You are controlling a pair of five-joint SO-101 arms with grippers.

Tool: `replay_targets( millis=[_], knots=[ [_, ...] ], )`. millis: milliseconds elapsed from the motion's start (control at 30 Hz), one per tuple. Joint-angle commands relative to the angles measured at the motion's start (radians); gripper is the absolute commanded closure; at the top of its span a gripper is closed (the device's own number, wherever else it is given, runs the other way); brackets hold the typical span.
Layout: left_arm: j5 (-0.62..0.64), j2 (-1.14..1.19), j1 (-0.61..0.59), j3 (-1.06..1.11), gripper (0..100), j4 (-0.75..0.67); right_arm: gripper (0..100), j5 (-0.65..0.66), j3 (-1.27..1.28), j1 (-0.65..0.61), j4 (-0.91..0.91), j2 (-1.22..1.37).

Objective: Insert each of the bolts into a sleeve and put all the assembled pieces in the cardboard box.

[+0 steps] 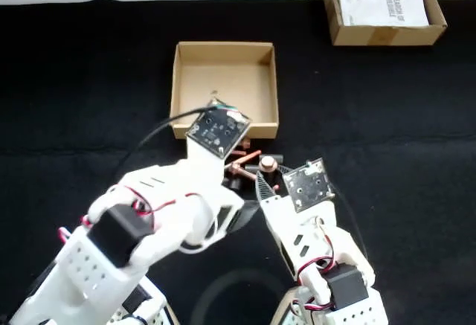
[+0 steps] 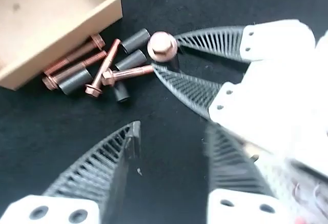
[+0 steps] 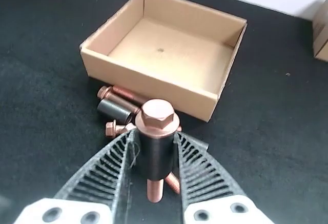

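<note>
High view
- cardboard box point(image 1: 177, 87): open-topped, lying beyond both arms.
- loose bolts and sleeves point(image 1: 242, 158): a small heap just outside the box's near wall, between the box and the two grippers.
- second box point(image 1: 383, 36): well apart, at the far corner, with a printed sheet in it.

Left wrist view
- left gripper point(image 2: 171, 129): jaws apart and holding nothing, over the black mat and near the heap.
- loose bolts point(image 2: 125, 74): copper-coloured, lying flat at mixed angles among dark sleeves point(image 2: 136, 40) beside the box corner.

Right wrist view
- right gripper point(image 3: 154, 138): jaws clamped on the dark sleeve of an assembled piece point(image 3: 154, 155).
- long axis: upright between the jaws, with the hex head on top and the threaded tip poking out below the sleeve.
- way to the box: straight ahead of the jaws, past the loose parts and over the near wall.
- box floor: bare cardboard, so I judge this piece is not yet delivered.
- nearer arm: the right, since it already holds the piece.
- next move needs: enough lift for the hanging tip to clear the wall.
</note>
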Motion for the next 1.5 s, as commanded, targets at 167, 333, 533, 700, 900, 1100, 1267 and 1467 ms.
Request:
replay_targets(
  millis=[167,333,533,700,900,1100,1267,1467],
  knots=[
    [-0.034,-0.202,-0.219,0.024,99,-0.057,99.1,0.009,-0.496,0.113,-0.013,0.472],
    [-0.034,-0.364,-0.46,0.229,99,-0.233,99.1,0.021,-0.782,0.116,-0.013,0.829],
    [-0.034,-0.651,-0.667,0.567,99,-0.416,99.1,0.207,-1.064,0.114,-0.019,1.193],
    [-0.031,-0.846,-0.766,0.776,99,-0.44,99.1,0.387,-1.288,0.114,-0.019,1.423],
    [-0.029,-0.826,-0.809,0.886,99,-0.454,99.1,0.606,-1.461,0.11,-0.019,1.638],
    [-0.029,-0.828,-0.808,1.124,99,-0.629,99.1,0.933,-1.492,0.102,-0.019,1.84],
    [-0.028,-0.825,-0.802,1.124,99,-0.638,99.1,0.996,-1.492,0.085,-0.019,1.946],
    [-0.028,-0.823,-0.789,1.124,99,-0.608,99.1,1.079,-1.498,0.045,-0.194,2.066]
  ],
)
